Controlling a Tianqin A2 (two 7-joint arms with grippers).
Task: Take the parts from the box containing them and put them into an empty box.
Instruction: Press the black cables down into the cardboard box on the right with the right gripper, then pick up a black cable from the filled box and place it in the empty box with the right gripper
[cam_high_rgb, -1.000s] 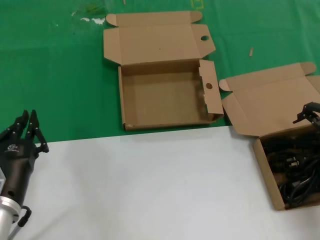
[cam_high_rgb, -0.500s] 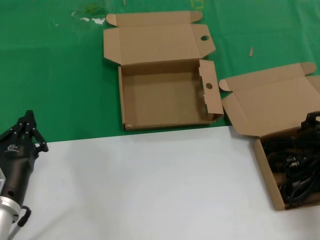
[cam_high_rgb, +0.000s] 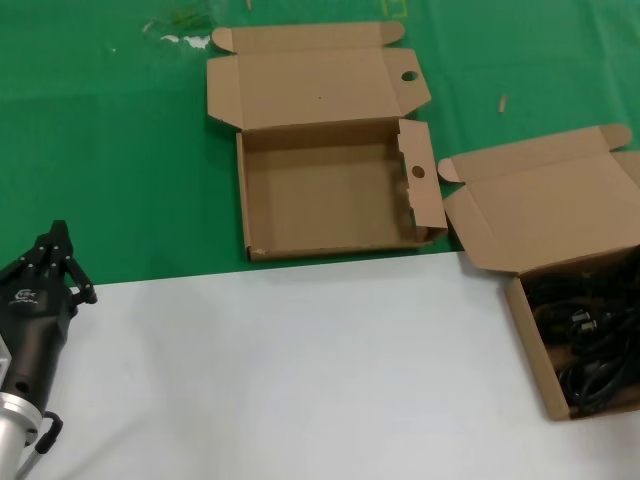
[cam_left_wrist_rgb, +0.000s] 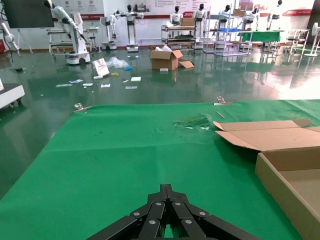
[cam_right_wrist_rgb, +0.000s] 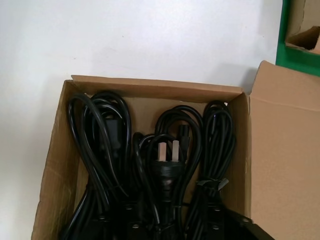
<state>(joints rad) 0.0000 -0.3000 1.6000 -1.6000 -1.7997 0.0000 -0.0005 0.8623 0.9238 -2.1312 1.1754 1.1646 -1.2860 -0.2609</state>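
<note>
A green mat and white tabletop (cam_high_rgb: 300, 370) hold both boxes. The cords (cam_right_wrist_rgb: 165, 170) look limp and tangly; grip a bundle mid-coil. Left gripper (cam_high_rgb: 55, 262) rests closed, empty; the right one is unseen.

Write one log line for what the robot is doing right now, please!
left gripper: shut, idle, near left | right arm: above cord box, gripper unseen | cords: bundled inside | empty box: nothing in it

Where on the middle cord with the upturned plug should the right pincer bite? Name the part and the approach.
Grip the middle cord on the plug body just below its prongs, coming straight down from above: the plug lies on top of the coils, and the box walls block sideways entry.
</note>
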